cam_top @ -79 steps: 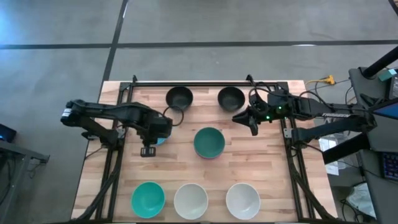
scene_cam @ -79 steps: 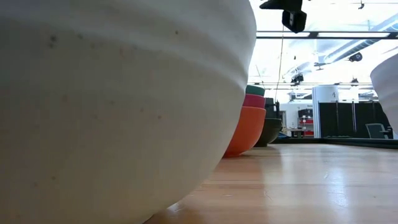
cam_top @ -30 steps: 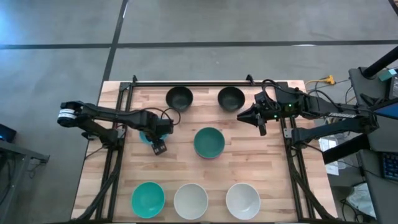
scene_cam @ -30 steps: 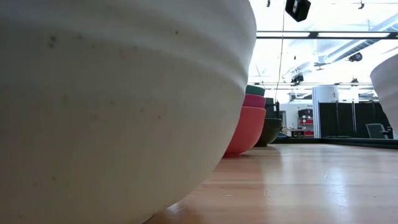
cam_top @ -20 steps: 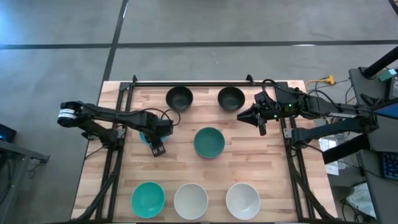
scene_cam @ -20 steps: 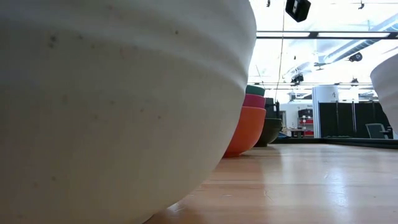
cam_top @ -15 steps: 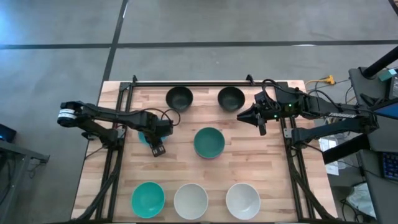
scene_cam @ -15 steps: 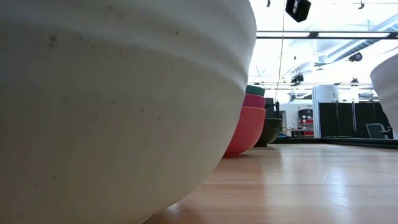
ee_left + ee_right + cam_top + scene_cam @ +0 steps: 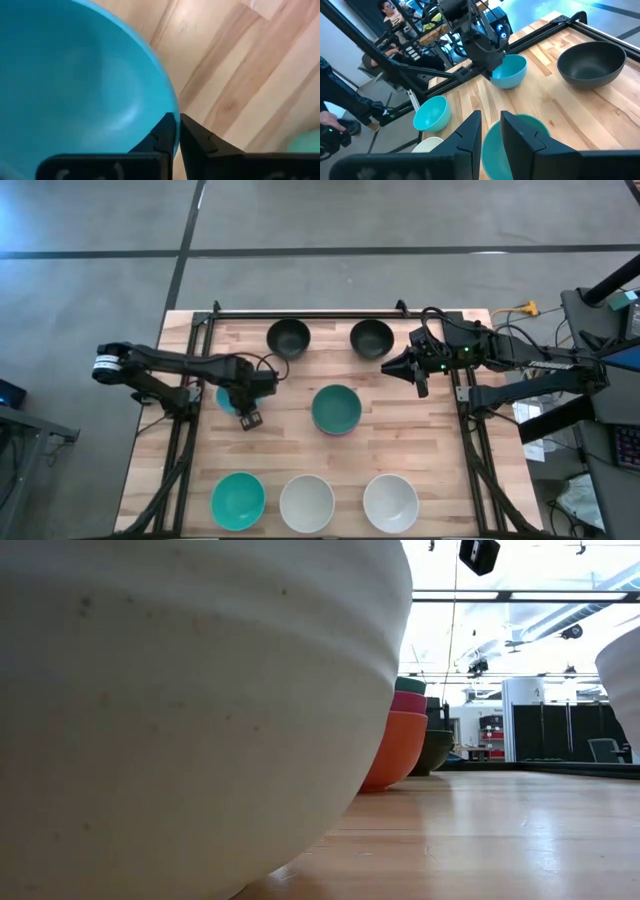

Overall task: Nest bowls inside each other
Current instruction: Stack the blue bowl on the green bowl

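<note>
The left gripper [image 9: 247, 412] is sitting at the left-middle of the table [image 9: 440, 470] in the high view, over the blue bowl [image 9: 226, 398], of which only a sliver is showing beside the arm. The right gripper [image 9: 412, 380] is hovering near the back right, just beside one black bowl [image 9: 371, 338]; the other black bowl [image 9: 288, 336] is lying to its left. A teal-green bowl [image 9: 336, 409] is resting at the centre, topping a stack. Along the front edge, another teal bowl [image 9: 238, 500] and two white bowls [image 9: 307, 503] [image 9: 390, 502] are standing apart in a row.

In the low view, a white bowl is filling the near foreground, and behind it the stack is showing as an orange bowl [image 9: 392, 752] holding a magenta bowl [image 9: 408, 702] and the teal-green one.

In the left wrist view, the left gripper's fingers [image 9: 165, 136] are pinching the blue bowl's rim, one inside and one outside.

In the right wrist view, the right gripper's fingers [image 9: 470, 133] are standing slightly apart with nothing between them, above the stack. People [image 9: 390, 15] are sitting beyond the table.
</note>
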Controlling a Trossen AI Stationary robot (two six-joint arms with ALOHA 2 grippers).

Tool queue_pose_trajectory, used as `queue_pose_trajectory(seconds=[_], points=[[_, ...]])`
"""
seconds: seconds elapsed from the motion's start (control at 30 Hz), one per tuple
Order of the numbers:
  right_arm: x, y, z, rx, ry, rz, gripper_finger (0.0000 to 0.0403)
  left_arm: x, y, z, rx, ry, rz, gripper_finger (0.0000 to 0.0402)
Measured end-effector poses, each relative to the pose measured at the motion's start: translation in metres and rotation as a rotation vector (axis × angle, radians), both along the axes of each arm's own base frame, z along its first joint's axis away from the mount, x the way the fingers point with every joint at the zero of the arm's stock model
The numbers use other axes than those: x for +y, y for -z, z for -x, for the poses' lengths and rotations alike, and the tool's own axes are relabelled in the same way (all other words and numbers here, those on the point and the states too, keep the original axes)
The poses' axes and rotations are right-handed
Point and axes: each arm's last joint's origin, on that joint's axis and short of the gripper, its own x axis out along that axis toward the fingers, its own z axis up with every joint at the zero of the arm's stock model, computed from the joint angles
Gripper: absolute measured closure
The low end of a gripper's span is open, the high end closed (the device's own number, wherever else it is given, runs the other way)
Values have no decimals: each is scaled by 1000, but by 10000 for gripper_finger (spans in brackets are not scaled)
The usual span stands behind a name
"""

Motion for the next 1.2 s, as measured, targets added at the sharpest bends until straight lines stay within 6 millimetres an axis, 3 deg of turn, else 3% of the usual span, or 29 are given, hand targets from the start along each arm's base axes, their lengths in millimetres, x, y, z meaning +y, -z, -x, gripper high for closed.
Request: queue_pose_trajectory(seconds=[0.23,0.43,0.6,0.87,1.2], points=[[0,0,0,-3,0,0,335,2,-61,0,8,25,-85,396],[0,0,0,-5,0,1,335,4,-121,1,-74,15,-162,400],[0,0,0,-5,0,0,335,5,-156,0,-188,3,-193,400],[0,0,0,-6,4,-13,335,3,-161,-12,-201,53,-198,400],[0,-4,5,-22,4,-25,335,-28,-166,-64,-235,655,-233,401]])
